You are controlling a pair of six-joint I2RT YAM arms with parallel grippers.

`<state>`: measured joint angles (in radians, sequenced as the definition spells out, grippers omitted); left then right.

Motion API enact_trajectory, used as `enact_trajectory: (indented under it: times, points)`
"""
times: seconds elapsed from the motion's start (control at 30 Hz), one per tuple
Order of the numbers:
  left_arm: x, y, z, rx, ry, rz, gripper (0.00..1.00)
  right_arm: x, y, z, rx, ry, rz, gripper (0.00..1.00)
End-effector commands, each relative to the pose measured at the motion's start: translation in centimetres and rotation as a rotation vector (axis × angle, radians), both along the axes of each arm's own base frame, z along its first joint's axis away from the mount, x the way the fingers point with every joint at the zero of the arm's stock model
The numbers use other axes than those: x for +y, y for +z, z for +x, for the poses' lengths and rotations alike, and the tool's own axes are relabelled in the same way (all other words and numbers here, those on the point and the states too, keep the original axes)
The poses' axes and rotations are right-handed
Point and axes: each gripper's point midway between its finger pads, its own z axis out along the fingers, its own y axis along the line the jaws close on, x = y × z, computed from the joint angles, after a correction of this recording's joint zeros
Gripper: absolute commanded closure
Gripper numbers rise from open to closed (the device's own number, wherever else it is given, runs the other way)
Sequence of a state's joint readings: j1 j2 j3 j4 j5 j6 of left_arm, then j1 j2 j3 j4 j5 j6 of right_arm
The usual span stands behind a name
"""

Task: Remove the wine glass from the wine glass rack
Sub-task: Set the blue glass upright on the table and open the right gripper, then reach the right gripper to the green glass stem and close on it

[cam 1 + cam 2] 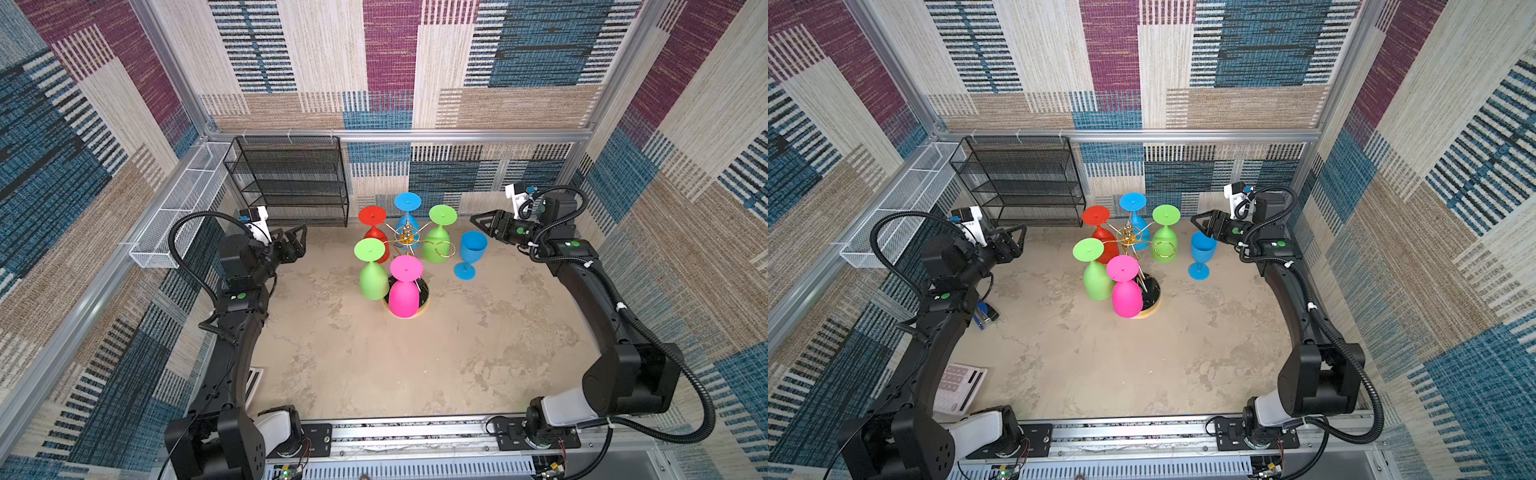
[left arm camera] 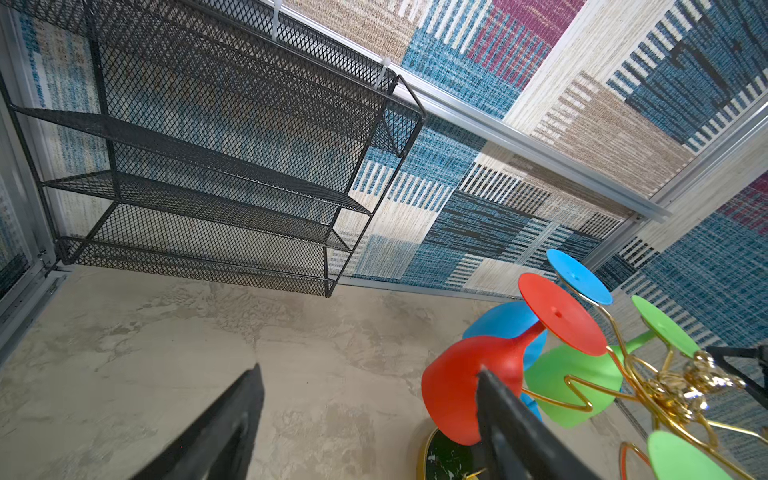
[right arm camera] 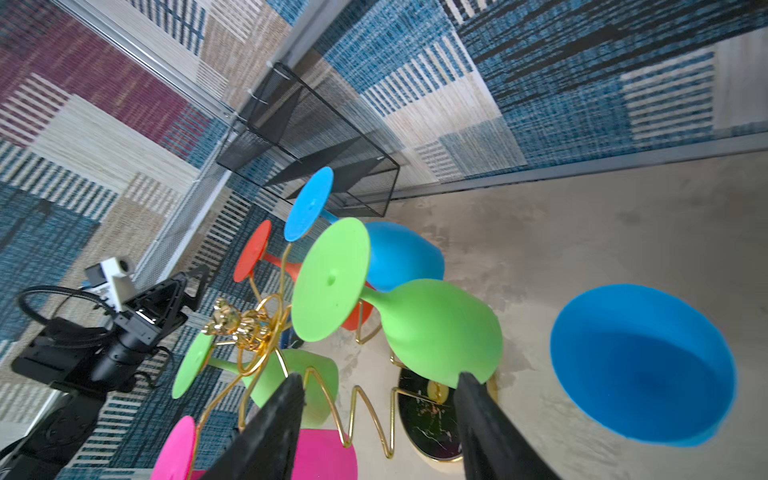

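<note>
Goblet (image 1: pixel 471 249), matte blue plastic, upright on mottled worktop (image 1: pixel 374 353), just beside released right claw (image 1: pixel 478 225); left claw (image 1: pixel 300 239) also released, empty.

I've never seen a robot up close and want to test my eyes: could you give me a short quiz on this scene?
1. Which glass stands upright on the table? A red, B blue, C pink.
2. True or false: the right fingers hold a glass.
3. How many glasses hang on the rack?
Key: 1. B, the standing blue glass. 2. False: they are open and empty. 3. Five: red, hanging blue, green, green, pink.
</note>
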<state>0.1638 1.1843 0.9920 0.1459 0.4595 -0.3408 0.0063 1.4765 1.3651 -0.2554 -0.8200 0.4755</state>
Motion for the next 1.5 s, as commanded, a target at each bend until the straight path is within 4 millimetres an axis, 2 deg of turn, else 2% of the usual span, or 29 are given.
enact_trajectory:
  times: [0.0,0.3,0.47,0.77,1.47]
  points:
    - [-0.3,1.3,-0.1,-0.047,-0.017,-0.009,0.18,1.0,2.4,0.0,-0.065,0.061,0.094,0.41]
    - [-0.4,1.3,-0.1,-0.053,-0.023,-0.022,0.18,1.7,1.2,1.0,-0.026,0.072,0.111,0.46]
    - [-0.4,1.3,-0.2,-0.052,-0.022,-0.021,0.18,2.9,0.4,1.7,-0.003,0.093,0.115,0.47]
    - [-0.5,1.3,-0.2,-0.058,-0.027,-0.028,0.18,4.7,0.2,2.7,0.009,0.128,0.124,0.51]
    - [-0.4,1.3,-0.2,-0.059,-0.027,-0.029,0.18,5.5,-0.1,3.3,0.035,0.14,0.17,0.76]
